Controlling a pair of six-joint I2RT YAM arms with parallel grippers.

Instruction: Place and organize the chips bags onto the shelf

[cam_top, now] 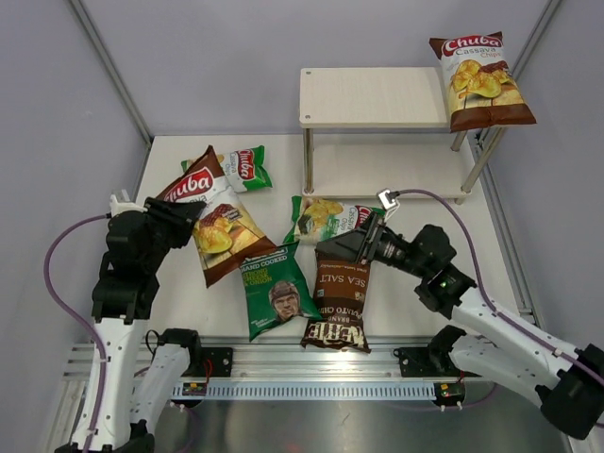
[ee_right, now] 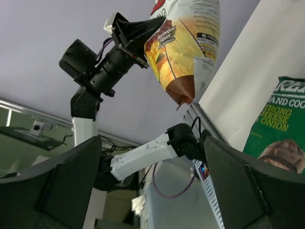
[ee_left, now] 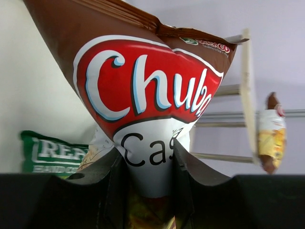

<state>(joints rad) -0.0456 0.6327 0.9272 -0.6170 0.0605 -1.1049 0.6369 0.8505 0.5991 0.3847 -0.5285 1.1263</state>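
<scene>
1. Left tool (cam_top: 192,219) is pinching a brown Chuba bag (cam_top: 219,231) by a fold just under the red logo. The wrist view shows both fingers (ee_left: 119,176) pressed into the foil. I judge the bag is held up like this for setting back down on the table.
2. From the right wrist view, the bag's lower end appears to hang free of the bench (cam_top: 175,156).
3. Right tool (cam_top: 326,253) is spread wide with nothing between its fingers. It is well above the spot where the Kettle bag (cam_top: 338,307) meets a green-and-white bag (cam_top: 321,215), probably lining up a pick.
4. A second brown bag (cam_top: 479,80) sits at the right end of the shelf's top board, overhanging the corner. The rest of that board is bare, which I read as room kept for more.
5. The dark green bag (cam_top: 276,288) lies flat beside the Kettle bag.
6. Hard to see: another green bag (cam_top: 249,168) is partly covered by the raised one, and the right tool covers part of the green-and-white bag. The top board hides the back of the lower board
</scene>
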